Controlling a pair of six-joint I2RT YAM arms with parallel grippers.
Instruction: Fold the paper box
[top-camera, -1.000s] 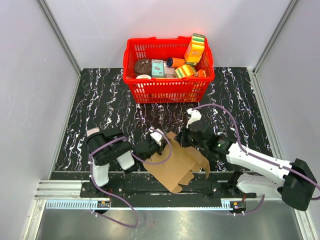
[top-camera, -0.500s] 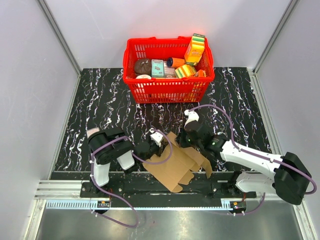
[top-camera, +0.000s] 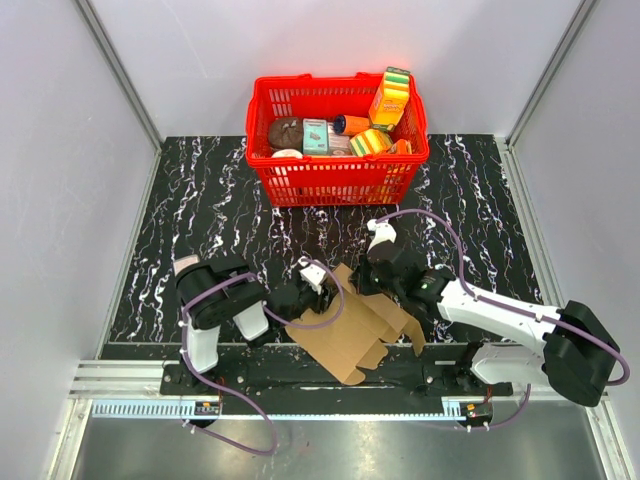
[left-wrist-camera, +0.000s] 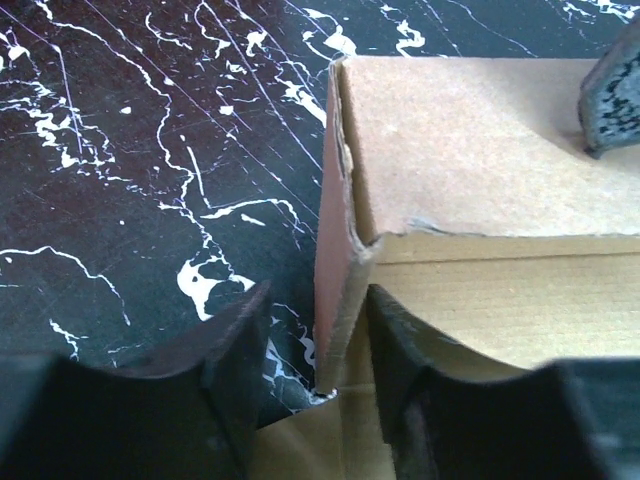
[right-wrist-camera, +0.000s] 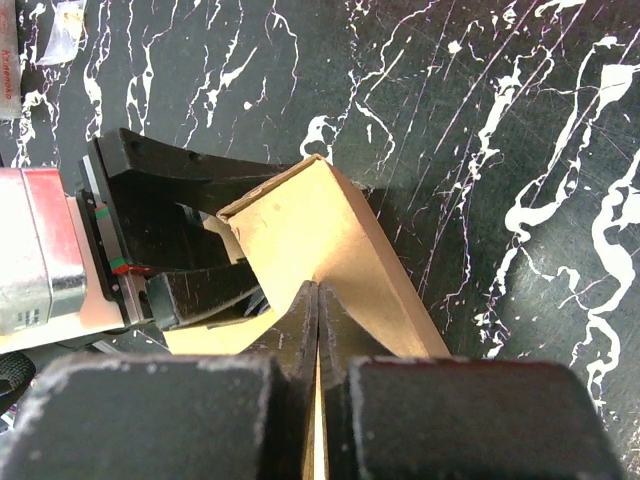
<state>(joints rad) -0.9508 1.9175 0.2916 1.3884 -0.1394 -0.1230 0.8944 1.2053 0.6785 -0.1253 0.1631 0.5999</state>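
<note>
Left arm was low, elbow folded by its base, wrist reaching right along the marbled table (top-camera: 200, 200). Left gripper (left-wrist-camera: 320, 340) was spread, fingers straddling the edge of an upright wall of the paper box (left-wrist-camera: 470, 150), with a gap showing on its left finger's side. Right arm stretched low and leftward. Right gripper (right-wrist-camera: 317, 300) was pressed together, nothing clearly pinched, its tips resting on the box's raised panel, with the left gripper just beyond them. The rest of the brown sheet lay flat on the near side of both grippers, flaps unfolded.
</note>
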